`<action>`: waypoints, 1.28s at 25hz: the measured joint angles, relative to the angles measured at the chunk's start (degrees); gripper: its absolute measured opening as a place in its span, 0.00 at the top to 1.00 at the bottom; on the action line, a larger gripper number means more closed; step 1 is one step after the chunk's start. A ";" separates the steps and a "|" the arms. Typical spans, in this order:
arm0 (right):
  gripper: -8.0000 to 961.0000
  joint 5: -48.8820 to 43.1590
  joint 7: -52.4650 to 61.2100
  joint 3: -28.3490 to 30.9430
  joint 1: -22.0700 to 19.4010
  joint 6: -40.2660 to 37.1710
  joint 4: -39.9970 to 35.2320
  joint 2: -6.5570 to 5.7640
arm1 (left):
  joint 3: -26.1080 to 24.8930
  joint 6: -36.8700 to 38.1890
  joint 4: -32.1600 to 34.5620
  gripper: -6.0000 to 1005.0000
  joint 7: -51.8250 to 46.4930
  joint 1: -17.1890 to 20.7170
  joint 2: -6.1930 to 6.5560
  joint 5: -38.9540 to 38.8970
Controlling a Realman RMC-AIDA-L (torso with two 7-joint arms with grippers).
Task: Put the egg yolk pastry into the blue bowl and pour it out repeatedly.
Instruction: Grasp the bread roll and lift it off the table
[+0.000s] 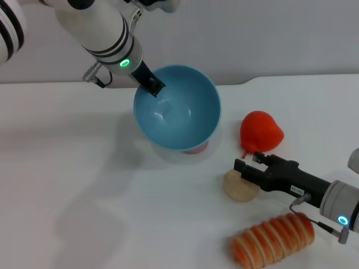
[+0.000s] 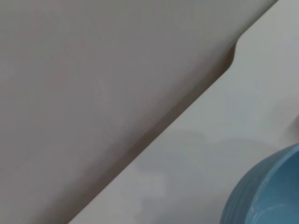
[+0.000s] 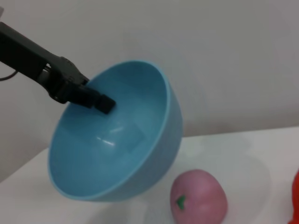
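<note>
My left gripper [image 1: 154, 87] is shut on the far rim of the blue bowl [image 1: 185, 112] and holds it tilted above the table, its opening facing me. The bowl is empty. The right wrist view shows the same grip [image 3: 100, 100] on the bowl [image 3: 117, 140], and a part of the bowl shows in the left wrist view [image 2: 266, 191]. The egg yolk pastry [image 1: 240, 189] lies on the white table to the right of the bowl. My right gripper [image 1: 248, 163] is open, low over the pastry's far side, and covers part of it.
A pink ball [image 3: 198, 198] with a green mark lies under the tilted bowl [image 1: 197, 149]. A red pear-shaped toy [image 1: 261, 131] lies just beyond my right gripper. An orange ridged bread roll [image 1: 274, 240] lies near the front edge. The table's back edge [image 2: 187, 112] meets a grey wall.
</note>
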 joint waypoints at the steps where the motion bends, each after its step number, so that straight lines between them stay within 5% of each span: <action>1: 0.33 -0.02 0.56 -0.01 -0.17 0.24 0.03 -0.01 | 0.02 0.02 -0.01 1.00 0.00 0.00 0.00 -0.02; 32: 0.33 -1.61 4.86 -2.98 3.05 8.44 1.85 0.15 | 0.18 0.49 -0.41 1.00 0.00 0.72 -0.13 0.01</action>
